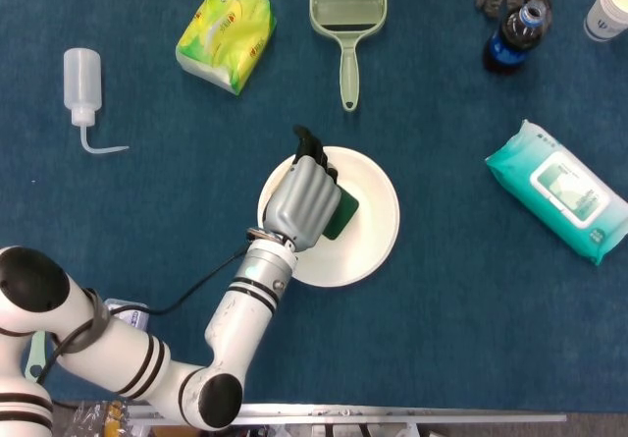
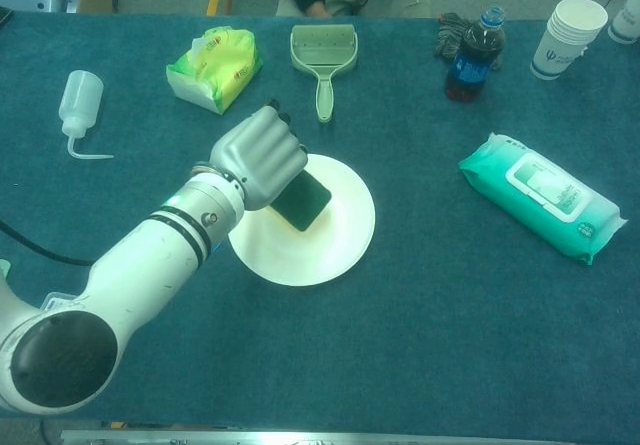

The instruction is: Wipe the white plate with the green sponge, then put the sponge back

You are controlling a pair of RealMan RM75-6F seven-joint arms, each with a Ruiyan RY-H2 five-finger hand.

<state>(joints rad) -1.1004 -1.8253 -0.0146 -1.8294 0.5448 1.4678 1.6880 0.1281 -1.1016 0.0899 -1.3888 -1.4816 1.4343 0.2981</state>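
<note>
The white plate (image 1: 371, 231) (image 2: 335, 250) lies on the blue cloth near the table's middle. My left hand (image 1: 302, 204) (image 2: 260, 159) hovers over the plate's left half, its fingers curled around the green sponge (image 1: 342, 217) (image 2: 304, 202). The sponge's dark green face points up, and only its lower right end shows past the fingers. My right hand appears in neither view.
A green dustpan (image 1: 347, 17) and a yellow-green tissue pack (image 1: 226, 36) lie behind the plate. A squeeze bottle (image 1: 82, 81) is at far left. A teal wipes pack (image 1: 562, 192) lies right, with a soda bottle (image 1: 514, 34), gloves and paper cups (image 2: 563, 33) at the back right.
</note>
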